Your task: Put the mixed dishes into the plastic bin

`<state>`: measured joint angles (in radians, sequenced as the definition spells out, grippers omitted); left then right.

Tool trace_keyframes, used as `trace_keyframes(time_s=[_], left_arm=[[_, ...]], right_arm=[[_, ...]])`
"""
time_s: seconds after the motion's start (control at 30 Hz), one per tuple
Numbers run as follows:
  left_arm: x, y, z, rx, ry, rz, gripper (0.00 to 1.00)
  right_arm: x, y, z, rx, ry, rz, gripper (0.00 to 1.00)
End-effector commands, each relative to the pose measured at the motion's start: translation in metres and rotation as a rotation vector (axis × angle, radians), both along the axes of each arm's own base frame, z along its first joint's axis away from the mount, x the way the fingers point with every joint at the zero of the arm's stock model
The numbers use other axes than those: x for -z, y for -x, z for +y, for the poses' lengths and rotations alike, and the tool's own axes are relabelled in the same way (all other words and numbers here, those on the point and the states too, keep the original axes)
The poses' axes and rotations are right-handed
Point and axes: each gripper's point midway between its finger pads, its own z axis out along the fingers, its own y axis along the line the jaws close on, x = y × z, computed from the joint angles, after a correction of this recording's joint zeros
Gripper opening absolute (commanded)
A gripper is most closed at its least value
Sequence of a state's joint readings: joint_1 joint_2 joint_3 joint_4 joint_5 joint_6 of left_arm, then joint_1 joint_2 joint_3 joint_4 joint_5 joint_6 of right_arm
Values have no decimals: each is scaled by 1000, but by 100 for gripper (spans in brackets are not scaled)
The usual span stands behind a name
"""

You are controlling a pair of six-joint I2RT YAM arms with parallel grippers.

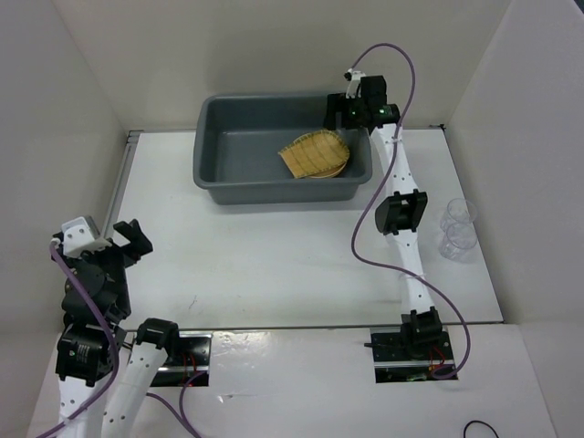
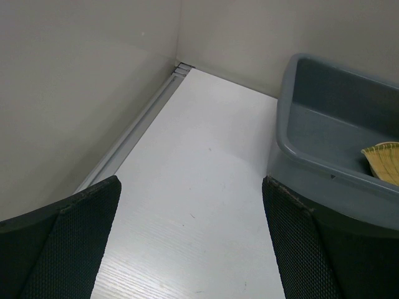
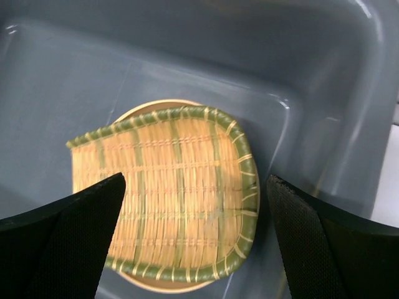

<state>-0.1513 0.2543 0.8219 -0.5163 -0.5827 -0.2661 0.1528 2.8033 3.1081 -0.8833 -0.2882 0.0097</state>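
The dark grey plastic bin stands at the back of the table. Inside it, at its right end, the woven bamboo tray lies on top of a yellow-tan plate; the right wrist view shows the tray with the plate's rim peeking out beneath. My right gripper is open above the bin's right end, over the tray, holding nothing. Two clear plastic cups stand on the table at the right. My left gripper is open and empty near the left front. The bin also shows in the left wrist view.
White walls enclose the table on the left, back and right. A metal rail runs along the left edge. The right arm's purple cable hangs over the table right of the middle.
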Motion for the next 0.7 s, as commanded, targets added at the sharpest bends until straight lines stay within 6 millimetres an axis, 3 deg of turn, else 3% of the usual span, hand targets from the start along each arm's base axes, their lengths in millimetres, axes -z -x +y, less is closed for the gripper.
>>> trace_keyframes(time_s=[0.0, 0.13, 0.17, 0.27, 0.3, 0.4, 0.43, 0.5, 0.53, 0.57, 0.67], left_arm=[[-11, -2, 3, -23, 11, -34, 100], [-11, -2, 3, -23, 11, -34, 100], [-11, -2, 3, -23, 11, -34, 100], [-11, -2, 3, -23, 11, -34, 100], [-7, -7, 2, -23, 15, -12, 100], [3, -19, 2, -38, 20, 82, 100], [2, -22, 1, -39, 25, 100, 100], [17, -37, -6, -11, 11, 210, 100], [22, -48, -13, 19, 8, 261, 100], [26, -52, -16, 29, 19, 284, 100], [38, -59, -22, 59, 21, 350, 100]], right_arm=[[-66, 16, 15, -110, -69, -101, 99], [-65, 42, 32, -225, -49, -54, 99], [-73, 45, 31, -230, -43, -66, 99], [-116, 44, 5, -115, 16, -149, 99], [-147, 49, -5, -67, 37, -204, 99], [-177, 68, -35, 45, 177, -235, 99], [-154, 82, -47, 56, 246, -135, 99], [-142, 108, -63, 30, 359, -37, 99], [-144, 104, -86, 122, 402, -32, 99], [-130, 109, -100, 158, 444, 24, 99], [-138, 124, -136, 307, 570, 48, 99]])
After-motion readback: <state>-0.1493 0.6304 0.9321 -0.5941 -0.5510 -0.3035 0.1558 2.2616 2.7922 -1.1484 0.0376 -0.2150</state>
